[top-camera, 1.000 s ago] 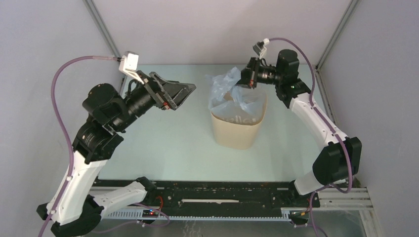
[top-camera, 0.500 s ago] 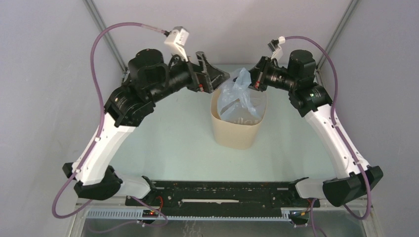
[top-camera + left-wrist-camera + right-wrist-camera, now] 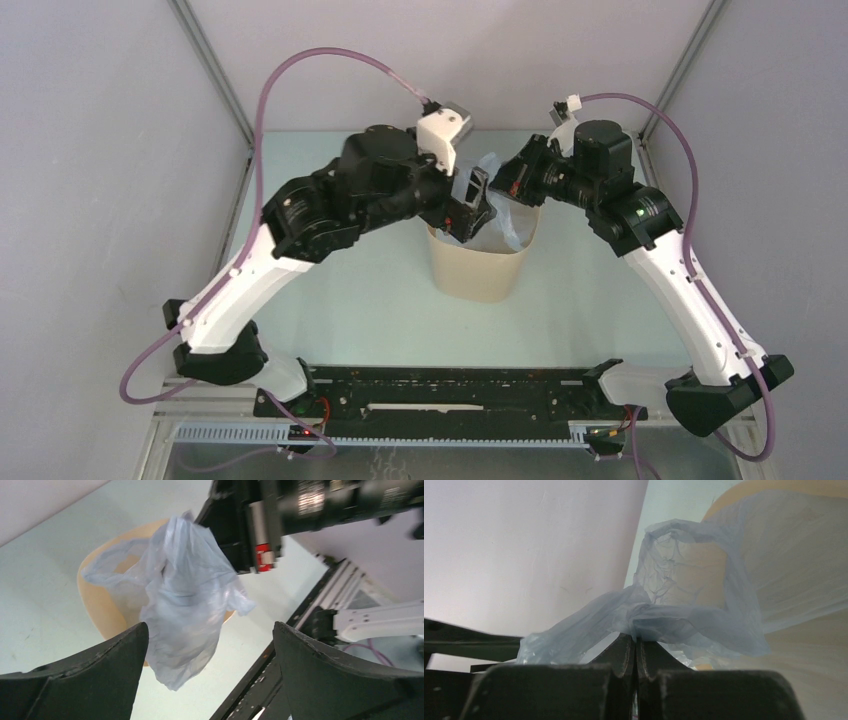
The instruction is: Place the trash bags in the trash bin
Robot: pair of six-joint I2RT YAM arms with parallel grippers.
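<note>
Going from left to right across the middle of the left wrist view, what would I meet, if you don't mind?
The trash bin with its bare rim → the pale-blue trash bag → the black rail at the front of the table → the right arm's white link at the far edge.

We can read no text, label, brand or number in any view. The bin [image 3: 480, 275] and the bag [image 3: 185, 595] show us no legible marking. A small red patch [image 3: 264, 556] on the right arm's wrist is too blurred for us to tell whether it carries lettering.
</note>
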